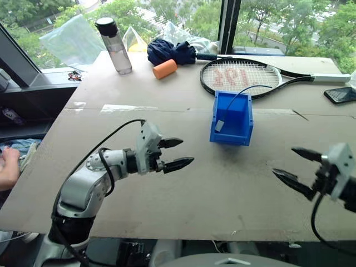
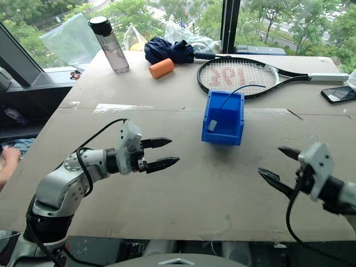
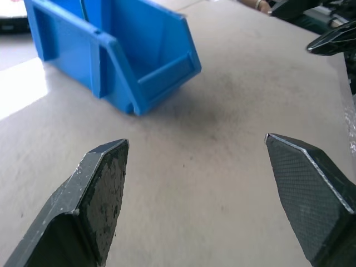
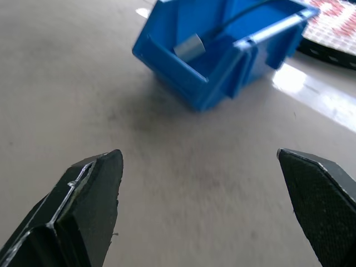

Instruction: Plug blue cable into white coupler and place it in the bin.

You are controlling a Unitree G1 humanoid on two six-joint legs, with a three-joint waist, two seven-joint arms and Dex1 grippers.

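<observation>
A bright blue bin (image 1: 232,118) is seen standing on a grey bench (image 1: 183,189), just in front of a tennis racket (image 1: 240,77). The white coupler (image 1: 219,125) is lodged inside the bin, and the blue cable (image 1: 240,92) is seen arching up from it over the bin's back wall. The left end effector (image 1: 175,153) and the right end effector (image 1: 295,166) are held above the bench, well apart from the bin, each spread wide with nothing gripped.
</observation>
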